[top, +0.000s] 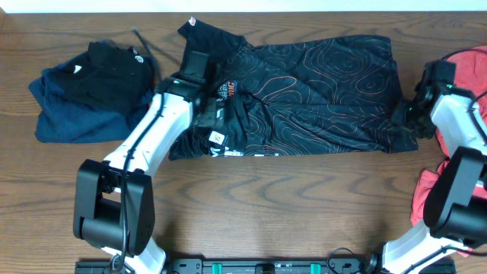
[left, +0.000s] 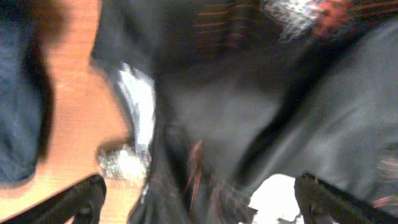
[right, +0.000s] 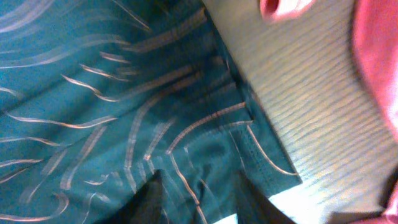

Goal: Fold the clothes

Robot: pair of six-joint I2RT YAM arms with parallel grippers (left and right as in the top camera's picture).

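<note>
Overhead: the black jersey [top: 327,84] lies spread across the worktop [top: 304,205]. The left gripper [top: 215,125] hangs over its logo end and the right gripper [top: 403,116] is at its opposite edge. A coral-red garment [top: 466,61] lies just beyond the right fingers, and a dark navy pile [top: 76,99] lies outward of the left ones.

Left wrist: the view is blurred. The left fingers [left: 81,199] stand wide apart and grip nothing, with jersey cloth [left: 249,124] spreading ahead of them and a white tag [left: 273,193] between them.

Right wrist: the right fingers [right: 149,199] are partly apart, with the jersey's hem [right: 249,143] lying flat between and ahead of them. Bare worktop and the coral-red garment [right: 373,56] lie off to one side.
</note>
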